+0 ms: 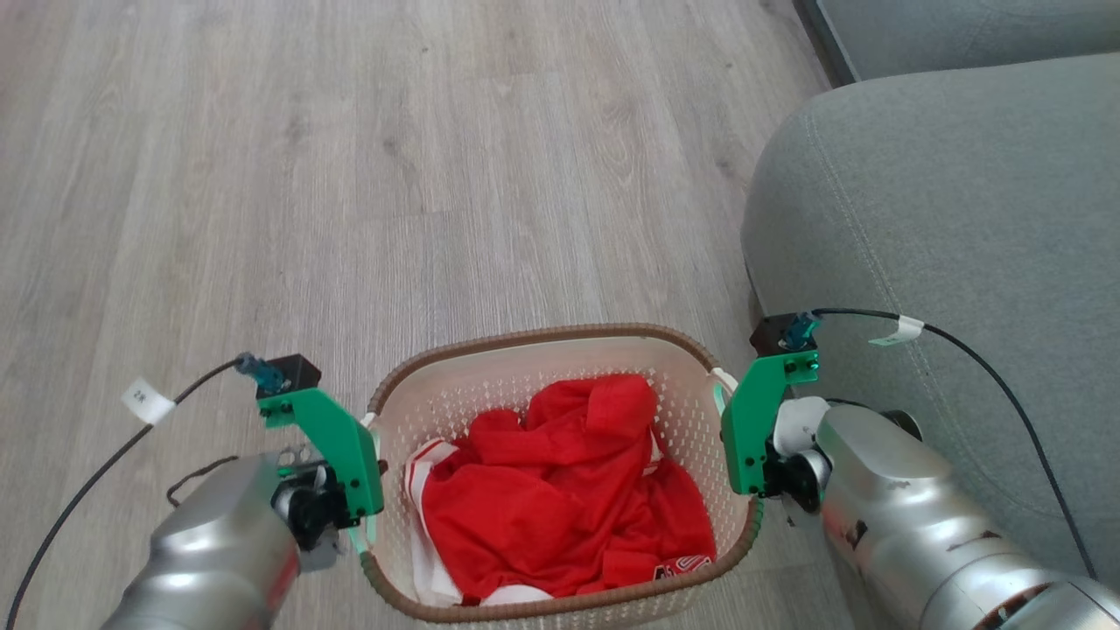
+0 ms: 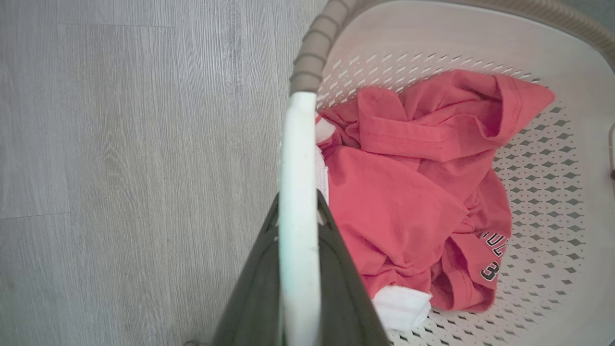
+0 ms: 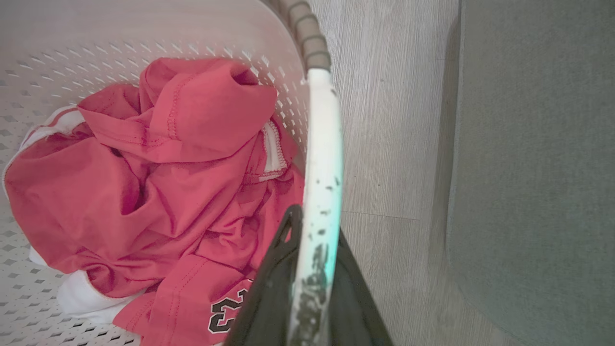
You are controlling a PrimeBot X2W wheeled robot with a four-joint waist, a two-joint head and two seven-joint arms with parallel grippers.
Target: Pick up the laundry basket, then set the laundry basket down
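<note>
As left and right jaws pinch its handles (image 2: 298,163), laundry basket (image 1: 542,335) between them

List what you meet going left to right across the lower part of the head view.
Tagged black cable → left hand → laundry basket holding a red garment → right hand → grey sofa.

Shirt (image 1: 560,499) lies in the laundry basket (image 1: 542,335), sofa (image 1: 954,201) at right.
</note>
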